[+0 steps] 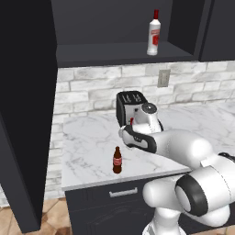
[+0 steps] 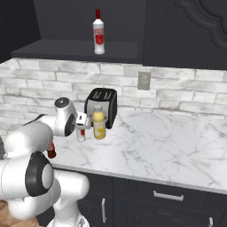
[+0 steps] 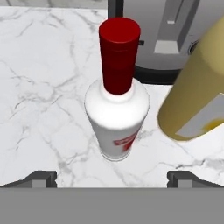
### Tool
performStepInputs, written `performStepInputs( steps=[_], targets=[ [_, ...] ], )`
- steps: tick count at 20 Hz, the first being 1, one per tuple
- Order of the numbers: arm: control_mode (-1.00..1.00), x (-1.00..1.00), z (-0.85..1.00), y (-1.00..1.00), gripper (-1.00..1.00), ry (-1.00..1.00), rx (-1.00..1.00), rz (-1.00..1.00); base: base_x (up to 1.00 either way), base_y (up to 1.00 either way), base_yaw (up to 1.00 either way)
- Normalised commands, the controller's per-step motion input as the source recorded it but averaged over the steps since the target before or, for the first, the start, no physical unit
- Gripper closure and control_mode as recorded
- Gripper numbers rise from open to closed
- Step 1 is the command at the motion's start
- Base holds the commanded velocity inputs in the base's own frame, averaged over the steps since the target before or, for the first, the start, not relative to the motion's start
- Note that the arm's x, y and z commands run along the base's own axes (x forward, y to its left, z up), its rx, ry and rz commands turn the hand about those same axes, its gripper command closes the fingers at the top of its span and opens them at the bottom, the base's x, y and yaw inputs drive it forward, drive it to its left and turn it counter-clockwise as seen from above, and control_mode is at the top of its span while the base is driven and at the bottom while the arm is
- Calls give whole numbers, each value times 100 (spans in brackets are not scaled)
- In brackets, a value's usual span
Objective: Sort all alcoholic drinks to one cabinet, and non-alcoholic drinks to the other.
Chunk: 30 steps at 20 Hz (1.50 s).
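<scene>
One tall slim white bottle with red cap and red label [image 1: 154, 33] upright on the dark shelf of the open charcoal upper wall cabinet [image 1: 124, 53], near the shelf's right end. A second white red-capped bottle [image 3: 116, 96] upright on the marble counter before the toaster, just beside the fat yellow juice bottle with pale grey cap [image 2: 99, 123]. Small dark brown bottle with red label [image 1: 117, 160] upright near the counter's front edge, apart from the others.

Yellow juice bottle [image 2: 99, 124] stands before the toaster [image 2: 101, 106]; white bottle [image 2: 99, 37] on cabinet shelf [image 2: 66, 49]
</scene>
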Motion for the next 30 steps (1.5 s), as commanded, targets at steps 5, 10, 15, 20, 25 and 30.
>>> performStepInputs(
  steps=[5,10,15,20,25,30],
  targets=[
    [-100,17,-11,3,-100,1,0,0,0,0,0],
    [-100,18,-11,4,-100,2,0,0,0,0,0],
    [-100,19,-12,3,-100,1,0,0,0,0,0],
    [-100,18,-11,2,-100,0,0,0,0,0,0],
    [-100,14,-12,0,-100,0,0,0,0,0,0],
    [-100,13,-20,0,-100,0,0,0,0,0,0]
  ],
)
